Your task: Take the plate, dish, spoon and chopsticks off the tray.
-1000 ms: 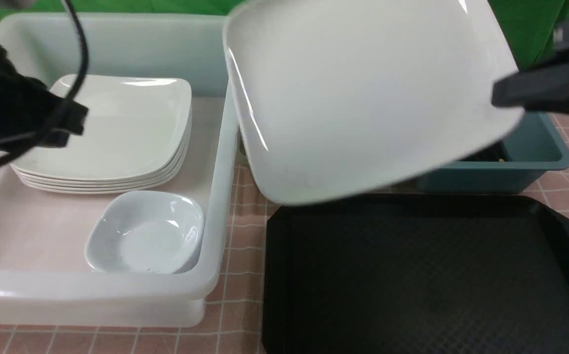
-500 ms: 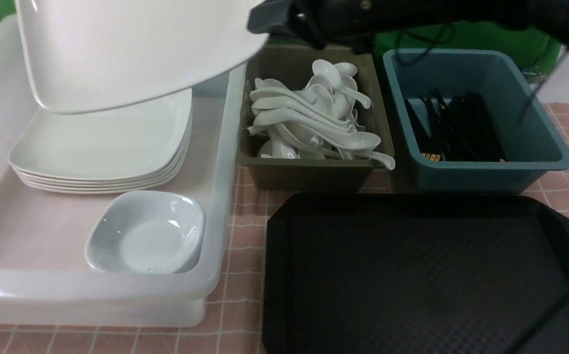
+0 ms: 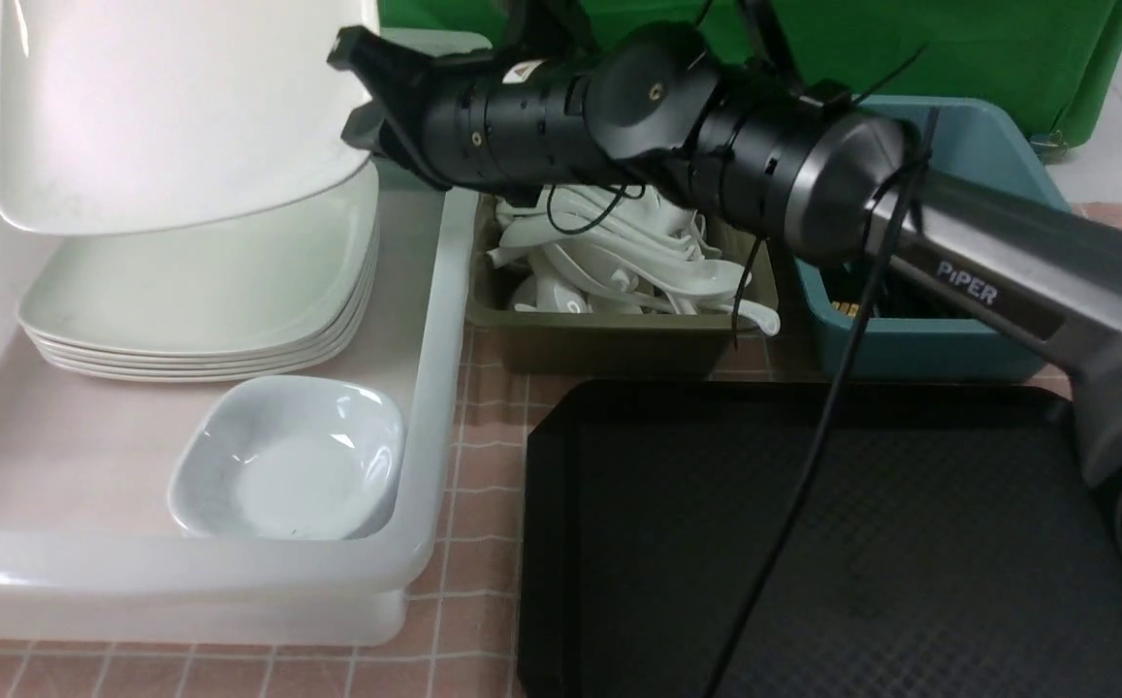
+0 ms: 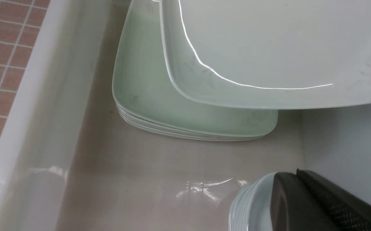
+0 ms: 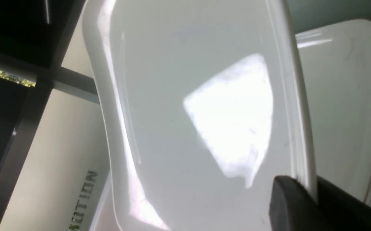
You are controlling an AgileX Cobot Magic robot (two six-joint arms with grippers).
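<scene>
Nearest, the black tray (image 3: pixel 813 543) lies bare, its near and right edges cut off. Beyond it, the right arm hides most of the spoon bin (image 3: pixel 609 339) and the blue bin (image 3: pixel 910 349). Farther left, the right gripper (image 3: pixel 367 92) is clamped on the plate (image 3: pixel 173 107), tilted above the plate stack (image 3: pixel 202 291) in the white tub (image 3: pixel 425 388). Both fingers of the closed left gripper show.

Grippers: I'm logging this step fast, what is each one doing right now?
Left gripper: shut, holding nothing visible.
Right gripper: shut on the plate, gripping its rim above the stack of plates.
</scene>
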